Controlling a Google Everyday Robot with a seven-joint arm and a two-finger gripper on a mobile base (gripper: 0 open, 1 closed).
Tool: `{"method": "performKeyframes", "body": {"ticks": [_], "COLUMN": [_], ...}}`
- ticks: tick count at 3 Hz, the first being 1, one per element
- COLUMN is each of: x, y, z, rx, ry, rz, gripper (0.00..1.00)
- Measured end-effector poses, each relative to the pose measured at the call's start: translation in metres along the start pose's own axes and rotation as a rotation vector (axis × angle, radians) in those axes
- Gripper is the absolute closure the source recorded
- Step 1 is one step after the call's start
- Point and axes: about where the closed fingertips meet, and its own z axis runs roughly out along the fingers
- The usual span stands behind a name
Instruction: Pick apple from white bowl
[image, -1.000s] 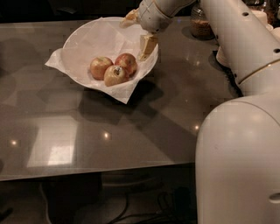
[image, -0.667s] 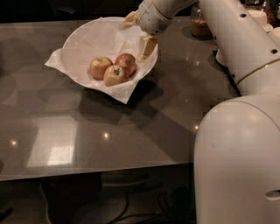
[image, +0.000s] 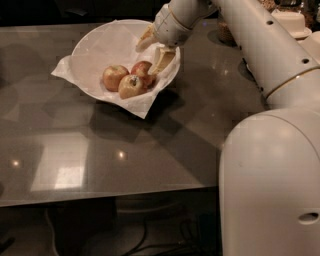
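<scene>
The scene is dim and lit from above, with a pale square of glare and small bright spots on the glossy desk (image: 200, 125). The bowl (image: 95, 47) casts a dark shadow toward the near right. The gripper (image: 154, 49), fingers apart over the bowl's right rim, catches the light against the white bowl and grey desk.

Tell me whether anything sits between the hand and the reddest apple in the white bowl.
Nothing visible does. The hand hangs open over the right side of the white bowl, its lower finger close beside the red apple. The two yellower apples lie on that apple's far side from the hand, crowding it but not blocking.
</scene>
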Motion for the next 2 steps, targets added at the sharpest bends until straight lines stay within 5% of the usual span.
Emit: {"method": "performKeyframes", "body": {"ticks": [2], "x": [-0.0021], "y": [0.0085], "z": [0.0123], "rx": [-0.046], "ry": [-0.008], "rz": [-0.001], "gripper": [0.42]}}
